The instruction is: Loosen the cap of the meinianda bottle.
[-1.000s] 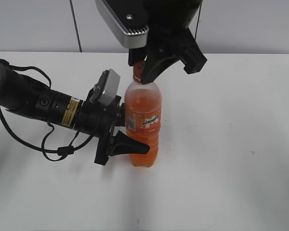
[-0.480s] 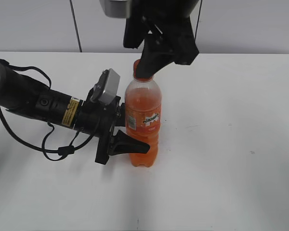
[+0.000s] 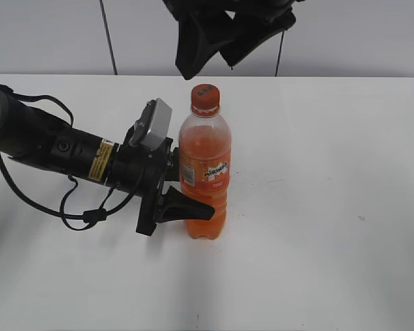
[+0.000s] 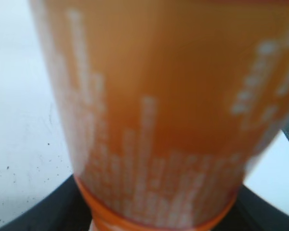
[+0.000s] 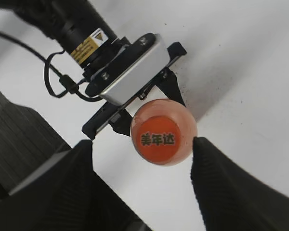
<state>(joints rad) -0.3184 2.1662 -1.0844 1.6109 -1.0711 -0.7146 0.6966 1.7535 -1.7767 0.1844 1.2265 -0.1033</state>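
An orange bottle (image 3: 205,172) is seen standing upright near the middle of a white worktop (image 3: 331,207), its cap (image 3: 205,98) in place on the neck. The bottle is gripped low on its body by the left fingers (image 3: 183,207), which reach in from the left on a horizontal arm; in the left wrist view the label (image 4: 164,120) fills the frame, blurred, with dark finger edges showing at the bottom corners. The right fingers (image 3: 224,38) are held apart above the cap and clear of it, a visible gap being left between their tips and the cap top. In the right wrist view the cap (image 5: 158,139) is seen from above, dark characters printed on it, centred between the two spread fingers (image 5: 221,187) with room on either side. Wide bare worktop is left open to the right of and in front of the bottle; the back edge meets a grey wall (image 3: 372,34).
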